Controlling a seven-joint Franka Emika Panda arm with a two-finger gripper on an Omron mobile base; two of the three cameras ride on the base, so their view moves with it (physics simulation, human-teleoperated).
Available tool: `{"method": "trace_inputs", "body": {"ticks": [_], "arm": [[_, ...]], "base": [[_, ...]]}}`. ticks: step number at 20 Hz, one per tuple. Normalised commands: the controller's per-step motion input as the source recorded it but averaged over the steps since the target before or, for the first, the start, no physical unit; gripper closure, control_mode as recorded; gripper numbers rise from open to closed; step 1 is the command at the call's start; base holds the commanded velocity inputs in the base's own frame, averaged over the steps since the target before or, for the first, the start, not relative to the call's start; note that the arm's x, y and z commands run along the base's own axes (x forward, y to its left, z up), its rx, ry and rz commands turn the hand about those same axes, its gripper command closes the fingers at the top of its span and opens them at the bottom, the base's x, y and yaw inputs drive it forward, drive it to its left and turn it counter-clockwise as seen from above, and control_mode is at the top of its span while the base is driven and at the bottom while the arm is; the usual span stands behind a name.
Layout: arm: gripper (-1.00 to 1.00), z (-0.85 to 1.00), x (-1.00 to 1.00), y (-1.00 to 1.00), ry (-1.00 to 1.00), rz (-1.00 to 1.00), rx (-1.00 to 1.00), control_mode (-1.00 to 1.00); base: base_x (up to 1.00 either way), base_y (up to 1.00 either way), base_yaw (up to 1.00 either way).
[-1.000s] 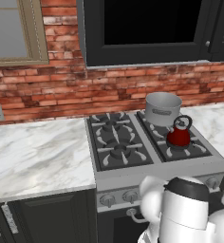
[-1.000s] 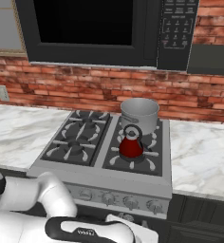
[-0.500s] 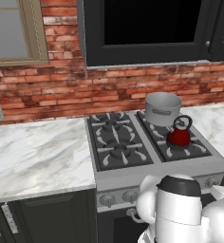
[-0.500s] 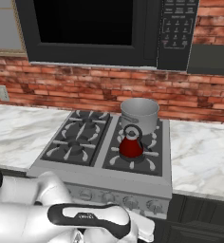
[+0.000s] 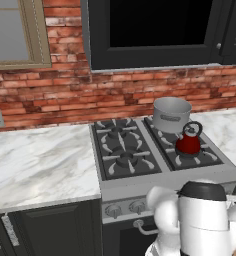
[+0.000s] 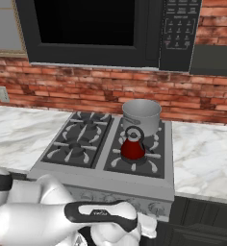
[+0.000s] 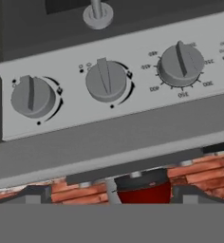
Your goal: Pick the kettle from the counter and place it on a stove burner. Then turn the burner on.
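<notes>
The red kettle (image 5: 189, 142) stands upright on the stove's front right burner (image 5: 205, 159), black loop handle up, with nothing holding it. From the right base view the kettle (image 6: 133, 148) sits on that burner (image 6: 151, 163), just in front of the grey pot. My arm is folded low in front of the stove. The hand view, rolled upside down, looks closely at the grey knob panel with three knobs (image 7: 32, 96), (image 7: 106, 80), (image 7: 181, 63). The kettle's red body (image 7: 144, 192) peeks over the cooktop edge there. White marble counter (image 5: 40, 160) flanks the stove.
A grey steel pot (image 5: 171, 114) occupies the back right burner, close behind the kettle. The two left burners (image 5: 121, 147) are bare. A black microwave (image 6: 96, 29) hangs above the cooktop against the brick wall. Dark cabinets (image 5: 45, 230) sit under the counter.
My arm has shifted slightly higher and sideways in front of the stove's knob panel. The kettle and the pot have stayed where they were.
</notes>
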Motion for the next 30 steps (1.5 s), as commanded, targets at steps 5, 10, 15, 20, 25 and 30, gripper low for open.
{"method": "trace_inputs", "body": {"ticks": [5, 10, 15, 20, 25, 30], "arm": [[-1.0, -0.08, 0.01, -0.28, -0.01, 0.1, 0.0, -1.0], [-1.0, 0.0, -0.14, -0.12, -0.07, 0.0, 0.0, -1.0], [-1.0, 0.0, -0.02, -0.02, -0.03, 0.0, 0.0, -1.0], [-1.0, -0.08, 0.01, -0.04, -0.01, 0.01, 0.0, -1.0], [-1.0, -0.08, 0.04, -0.1, -0.01, 0.01, 0.0, -1.0], [-1.0, -0.04, 0.08, -0.05, 0.0, 0.0, 0.0, -1.0]], "base": [[0.0, 0.0, 0.0], [0.0, 0.0, 0.0], [0.0, 0.0, 0.0], [0.0, 0.0, 0.0], [0.0, 0.0, 0.0], [0.0, 0.0, 0.0]]}}
